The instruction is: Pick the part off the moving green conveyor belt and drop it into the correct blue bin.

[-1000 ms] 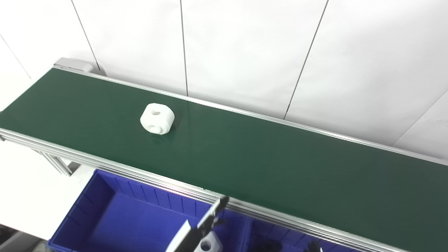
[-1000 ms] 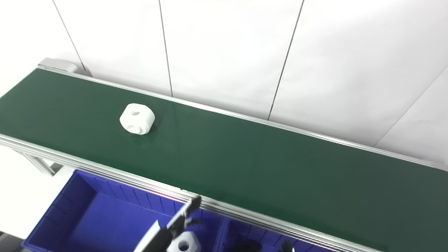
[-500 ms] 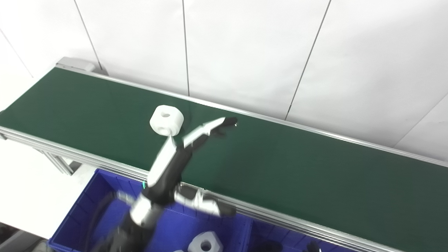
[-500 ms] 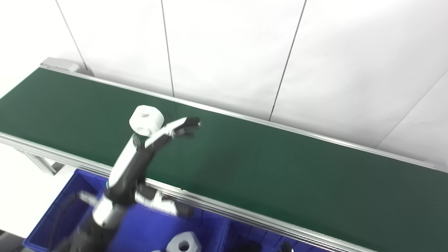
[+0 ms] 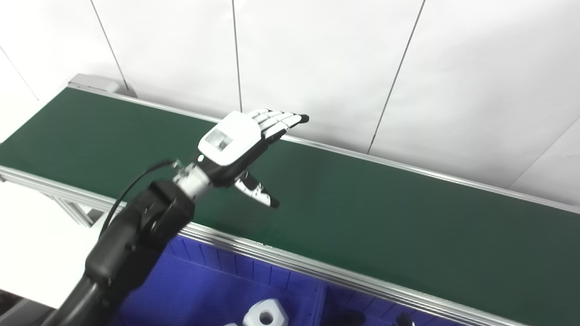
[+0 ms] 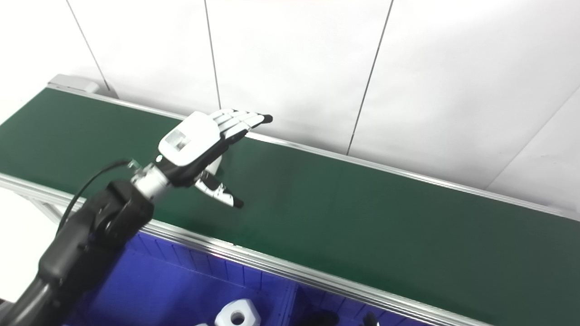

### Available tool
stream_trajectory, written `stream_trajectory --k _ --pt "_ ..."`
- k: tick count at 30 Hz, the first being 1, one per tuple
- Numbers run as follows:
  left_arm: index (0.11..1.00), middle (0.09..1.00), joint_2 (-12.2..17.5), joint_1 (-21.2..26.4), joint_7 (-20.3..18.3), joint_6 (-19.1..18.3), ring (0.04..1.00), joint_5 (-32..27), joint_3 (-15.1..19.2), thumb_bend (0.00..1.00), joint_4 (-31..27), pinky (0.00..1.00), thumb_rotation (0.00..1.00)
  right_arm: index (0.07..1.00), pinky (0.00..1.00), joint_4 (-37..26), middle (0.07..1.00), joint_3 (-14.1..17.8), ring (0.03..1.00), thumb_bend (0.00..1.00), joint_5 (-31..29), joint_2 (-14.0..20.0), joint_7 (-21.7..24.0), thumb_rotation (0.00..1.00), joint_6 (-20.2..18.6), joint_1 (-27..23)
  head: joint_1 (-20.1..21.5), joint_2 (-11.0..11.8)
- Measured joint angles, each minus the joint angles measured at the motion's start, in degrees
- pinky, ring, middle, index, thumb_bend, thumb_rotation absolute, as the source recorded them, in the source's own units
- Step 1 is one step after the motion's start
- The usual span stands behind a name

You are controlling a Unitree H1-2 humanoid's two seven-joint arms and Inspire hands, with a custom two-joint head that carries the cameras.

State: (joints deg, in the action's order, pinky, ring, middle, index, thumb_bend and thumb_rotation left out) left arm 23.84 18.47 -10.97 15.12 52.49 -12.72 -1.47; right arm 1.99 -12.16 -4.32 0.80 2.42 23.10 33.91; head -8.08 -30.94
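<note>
Left hand hovers left of centre over the green belt, fingers spread, thumb apart — the part hidden beneath may slide past before they close.

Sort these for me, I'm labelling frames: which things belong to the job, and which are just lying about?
Job: left hand, open over the green belt; blue bin; white part in it.
Just there: wall panels; frame leg.

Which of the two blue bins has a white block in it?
The left bin: a white block lies on its floor. The little seen of the right bin shows none.
</note>
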Motion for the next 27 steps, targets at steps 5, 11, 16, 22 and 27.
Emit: stream_trajectory --k 5,11,16,22,27 --pt "0.926 0.896 1.6 4.6 -0.5 -1.0 0.877 2.6 -2.2 1.00 7.6 0.87 0.25 1.000 1.00 0.0 1.000 0.1 1.000 0.93 0.0 0.0 0.1 1.00 -0.2 0.0 -0.2 0.1" --pt "0.928 0.887 1.6 8.2 -0.4 -1.2 0.871 5.6 -6.3 1.00 16.8 0.87 0.25 1.000 1.00 0.0 1.000 0.2 1.000 0.95 -0.3 -0.1 0.6 1.00 -0.3 -0.1 0.0 0.2" --pt "0.930 0.894 2.3 10.8 -0.7 -2.6 0.879 5.7 -7.9 1.00 23.0 0.89 0.25 1.000 1.00 0.0 1.000 0.2 1.000 0.94 -0.1 -0.2 0.6 1.00 -0.3 -0.1 0.3 0.2" --pt "0.891 0.901 3.3 12.9 -0.5 -3.3 0.890 6.8 -12.0 1.00 29.0 0.89 0.29 1.000 1.00 0.0 1.000 0.2 0.995 0.95 0.1 -0.3 0.6 1.00 -0.3 -0.1 0.4 -0.2" --pt "0.820 0.874 3.2 13.3 -1.1 -5.0 0.870 8.4 -15.0 1.00 29.0 0.87 0.23 1.000 1.00 0.0 1.000 0.2 0.995 0.96 0.1 -0.3 0.6 1.00 -0.3 -0.1 0.6 -0.4"
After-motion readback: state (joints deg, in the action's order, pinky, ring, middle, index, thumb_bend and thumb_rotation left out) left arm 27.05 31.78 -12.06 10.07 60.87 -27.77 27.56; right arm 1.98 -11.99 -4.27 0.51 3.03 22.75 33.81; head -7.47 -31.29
